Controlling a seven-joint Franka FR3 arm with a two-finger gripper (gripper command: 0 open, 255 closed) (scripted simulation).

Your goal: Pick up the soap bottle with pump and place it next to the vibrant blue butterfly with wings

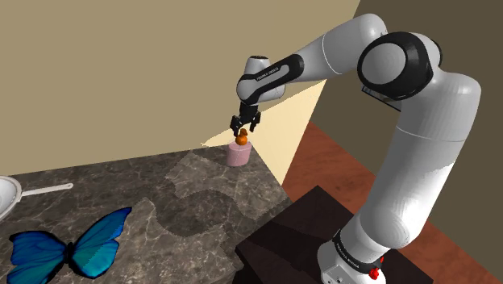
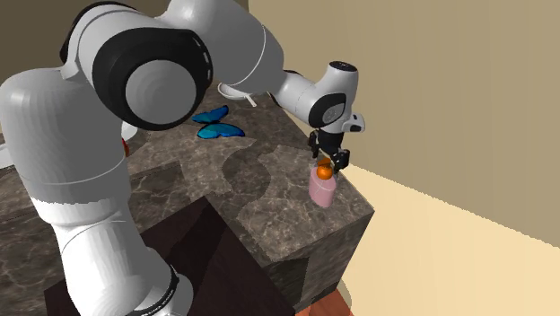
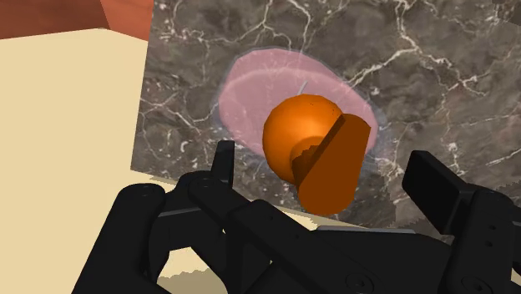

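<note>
In the shoulder view, we see the soap bottle [image 1: 239, 153] at the tabletop [image 1: 161, 194] corner, under the gripper [image 1: 246, 125]. The second exterior view suggests a nudge could topple it overboard. In the wrist view, the released fingers [image 3: 221, 163] flank the round orange pump [image 3: 313, 146] and might slip.

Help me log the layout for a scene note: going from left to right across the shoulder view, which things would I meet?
blue butterfly → pink soap bottle with its orange pump → dark stand under the arm.
</note>
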